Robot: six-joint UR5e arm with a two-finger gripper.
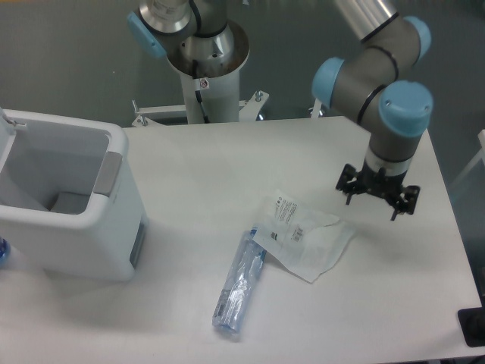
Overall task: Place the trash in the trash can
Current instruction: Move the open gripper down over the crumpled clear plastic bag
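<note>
The trash lies mid-table. A flat white packet point(305, 236) with black print rests there, and its left edge overlaps the cap end of a slim clear bottle point(239, 284) that points toward the front. The trash can point(72, 205), a big white bin with a grey inner panel, stands at the left edge. My gripper point(377, 196) hangs open above the table, just right of the packet, with nothing between its fingers.
A second arm's base column point(203, 68) rises behind the table's back edge. A dark object point(474, 326) sits beyond the table's front right corner. The table's right edge runs close to my gripper.
</note>
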